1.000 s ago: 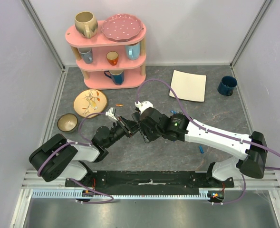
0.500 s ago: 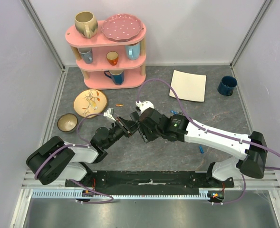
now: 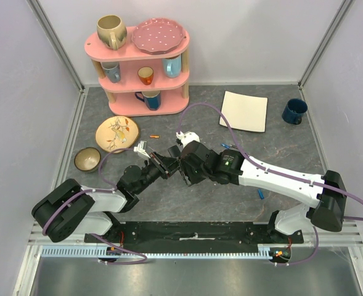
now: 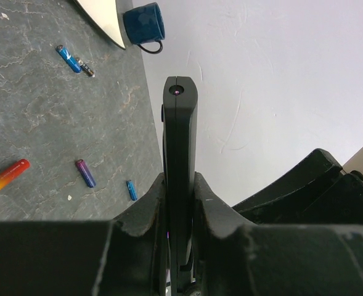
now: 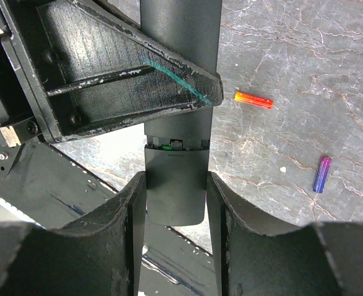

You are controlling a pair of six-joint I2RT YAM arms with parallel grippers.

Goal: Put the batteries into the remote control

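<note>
Grey tabletop [image 3: 292, 148], batteries [image 5: 253, 99] lying loose. I'm holding remote control [image 4: 180, 123] in tight-closed left gripper [image 4: 180, 203]; right gripper [image 5: 176, 203], half-open, pinching its cover [image 5: 175, 185]. Next move, I'm judging: sliding cover off.

No legible lettering is showing anywhere; a faint printed line on the remote control [image 5: 175, 185], toward six o'clock, is appearing too small to read.

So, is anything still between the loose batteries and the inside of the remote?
Yes, apparently the cover: it still sits on the end of the remote control, pinched by the right claw, with only a thin seam opened. The left claw clamps the body. The batteries lie loose on the table.
</note>
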